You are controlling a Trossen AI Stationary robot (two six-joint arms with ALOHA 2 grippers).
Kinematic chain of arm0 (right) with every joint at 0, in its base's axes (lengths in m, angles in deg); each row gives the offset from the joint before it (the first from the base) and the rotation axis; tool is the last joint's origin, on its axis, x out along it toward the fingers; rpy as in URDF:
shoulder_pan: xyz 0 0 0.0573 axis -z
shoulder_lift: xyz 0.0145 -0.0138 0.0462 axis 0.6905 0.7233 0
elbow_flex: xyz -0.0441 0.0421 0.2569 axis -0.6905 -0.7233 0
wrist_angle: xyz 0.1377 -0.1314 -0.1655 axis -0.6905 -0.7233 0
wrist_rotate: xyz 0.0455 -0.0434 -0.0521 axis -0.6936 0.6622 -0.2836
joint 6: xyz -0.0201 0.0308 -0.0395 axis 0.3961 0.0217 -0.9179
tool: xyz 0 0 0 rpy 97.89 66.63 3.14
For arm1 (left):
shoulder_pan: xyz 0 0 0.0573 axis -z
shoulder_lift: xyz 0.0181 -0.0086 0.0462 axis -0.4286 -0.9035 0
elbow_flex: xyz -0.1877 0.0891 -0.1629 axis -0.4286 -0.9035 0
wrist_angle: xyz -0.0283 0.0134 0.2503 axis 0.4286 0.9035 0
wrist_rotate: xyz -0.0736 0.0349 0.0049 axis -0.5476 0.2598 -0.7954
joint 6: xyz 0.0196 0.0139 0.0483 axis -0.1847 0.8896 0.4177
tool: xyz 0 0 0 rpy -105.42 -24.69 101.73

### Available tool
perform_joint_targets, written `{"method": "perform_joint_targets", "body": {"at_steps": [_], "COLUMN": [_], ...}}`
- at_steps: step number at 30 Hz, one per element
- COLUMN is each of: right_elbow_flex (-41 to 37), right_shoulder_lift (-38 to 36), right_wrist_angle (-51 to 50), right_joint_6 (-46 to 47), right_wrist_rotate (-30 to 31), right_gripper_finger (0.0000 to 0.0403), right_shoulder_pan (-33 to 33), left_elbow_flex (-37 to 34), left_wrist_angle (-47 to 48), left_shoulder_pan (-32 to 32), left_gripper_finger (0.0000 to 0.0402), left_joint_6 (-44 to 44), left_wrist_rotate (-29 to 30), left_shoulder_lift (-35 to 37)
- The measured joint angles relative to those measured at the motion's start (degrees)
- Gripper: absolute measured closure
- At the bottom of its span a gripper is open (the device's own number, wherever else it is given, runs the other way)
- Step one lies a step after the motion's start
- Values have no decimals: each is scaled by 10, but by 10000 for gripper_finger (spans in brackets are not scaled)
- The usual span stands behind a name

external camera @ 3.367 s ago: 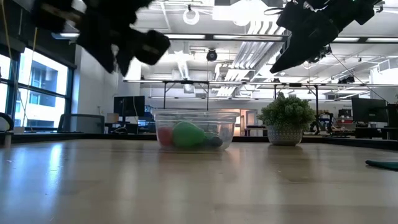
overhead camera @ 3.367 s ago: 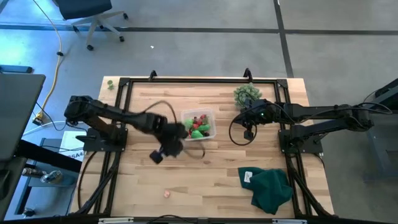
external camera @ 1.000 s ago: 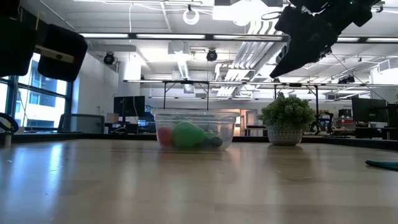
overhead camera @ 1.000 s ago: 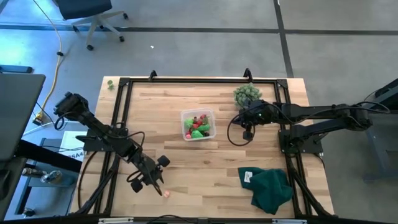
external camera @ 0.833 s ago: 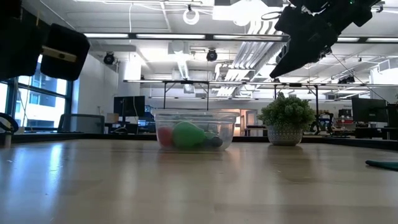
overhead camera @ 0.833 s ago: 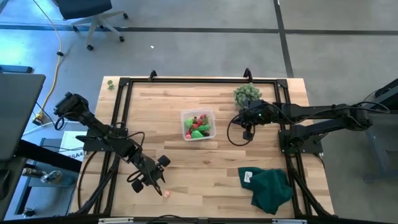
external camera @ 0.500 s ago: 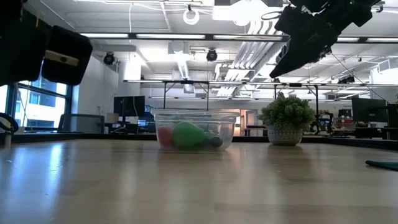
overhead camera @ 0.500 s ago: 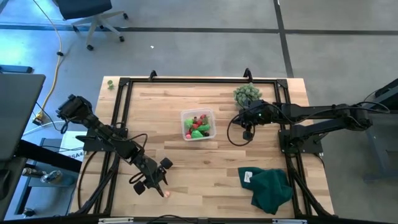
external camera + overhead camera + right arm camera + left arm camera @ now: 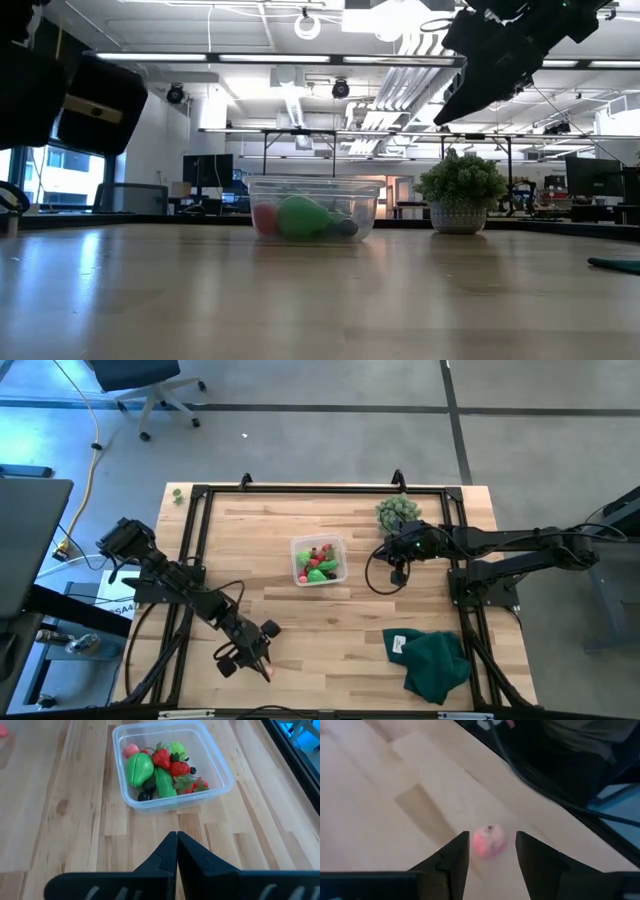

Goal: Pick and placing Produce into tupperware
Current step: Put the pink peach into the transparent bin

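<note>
Left tool point(image 9: 490, 851) low at the desk's point(image 9: 340, 630) near edge, fingers parted either side of a pink fruit point(image 9: 489, 842) lying on the wood, not gripped. Tupperware point(image 9: 319, 561) mid-desk holds red and green produce point(image 9: 161, 770). Right tool point(image 9: 176, 845) shut, empty, hanging just right of it. Cloth point(image 9: 437, 663) near right.

Around my wooden table point(image 9: 330, 620) I see grey concrete floor point(image 9: 300, 440), an office chair point(image 9: 140, 385) and a yellow cable point(image 9: 92, 440); beyond are windows point(image 9: 60, 160), ceiling lights point(image 9: 300, 58) and desks.
</note>
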Motion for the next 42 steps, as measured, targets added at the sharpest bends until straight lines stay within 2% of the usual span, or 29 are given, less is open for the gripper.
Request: {"method": "perform_joint_targets", "body": {"at_steps": [10,16,23,42], "right_elbow_flex": [0,0,0,0], "right_shoulder_lift": [0,0,0,0], "right_wrist_angle": [2,3,3,2], "right_joint_6": [0,0,0,0], "right_wrist_rotate": [0,0,0,0], "right_gripper_finger": [401,401,401,401], "right_shoulder_pan": [0,0,0,0], "left_elbow_flex": [45,54,54,54], "left_wrist_angle": [10,25,51,40], "left_shoulder_pan": [18,17,17,17], "left_gripper_finger": [249,249,249,249], "left_joint_6": [-5,2,-8,-2], "left_wrist_rotate": [-14,23,30,56], "left_shoulder_lift": [-63,-64,-70,-91]}}
